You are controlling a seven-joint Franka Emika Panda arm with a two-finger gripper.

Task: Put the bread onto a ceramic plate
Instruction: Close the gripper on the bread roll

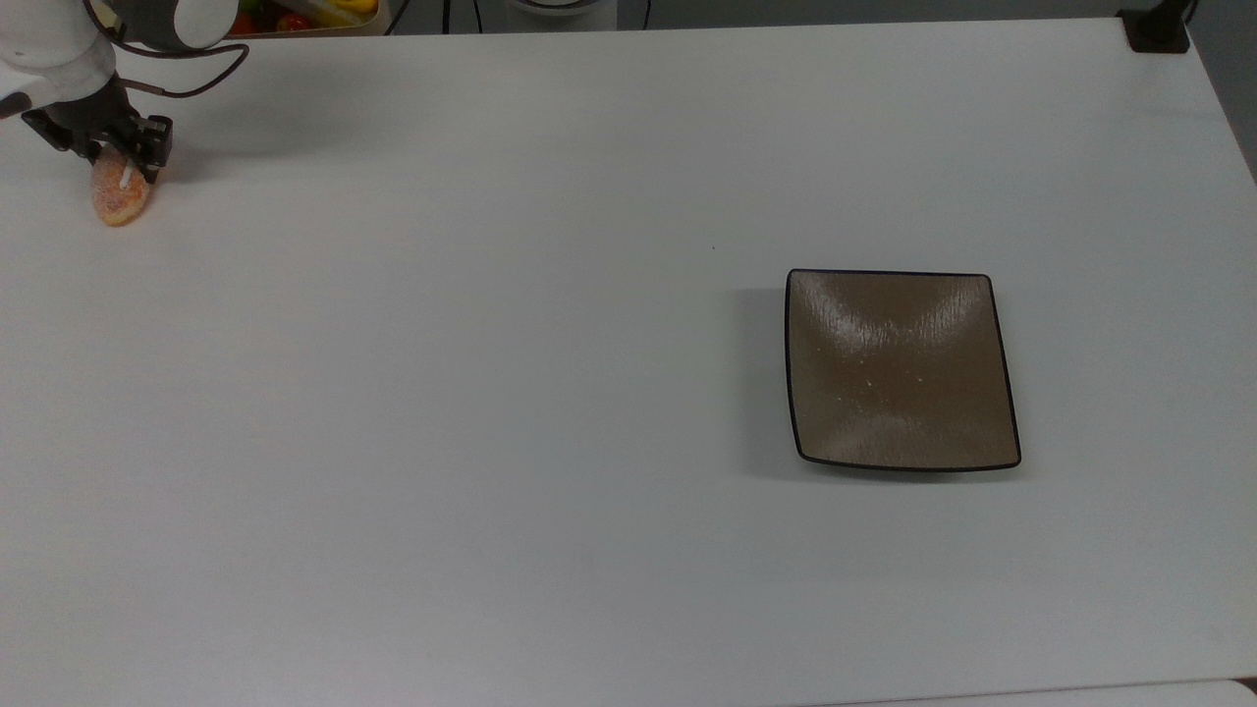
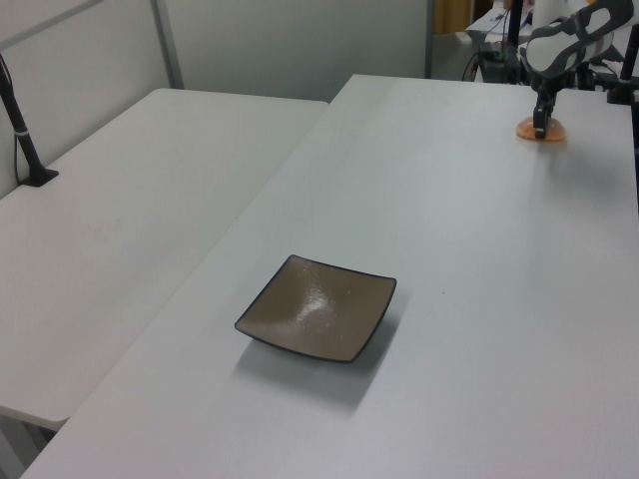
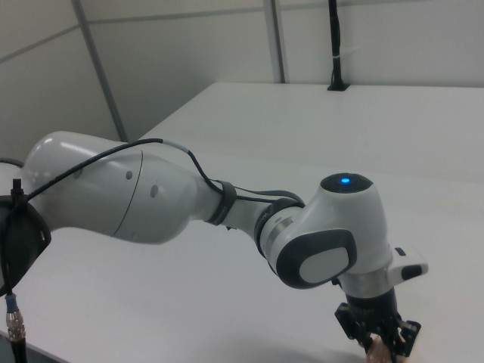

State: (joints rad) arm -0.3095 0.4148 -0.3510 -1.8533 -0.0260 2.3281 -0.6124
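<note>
So the bread (image 1: pixel 120 196) sits way over at the top view's far left edge of the white desk (image 1: pixel 550 393), flat on the surface. Its long axis runs roughly up-down in the top view, tilted a little, with the white cream strip along it. The pincer (image 1: pixel 116 162) is down over its upper end, fingers (image 1: pixel 157 147) on either side and closed in against the bun. The brown square plate (image 1: pixel 1002 373) is well apart, over on the top view's right, with nothing on it.
</note>
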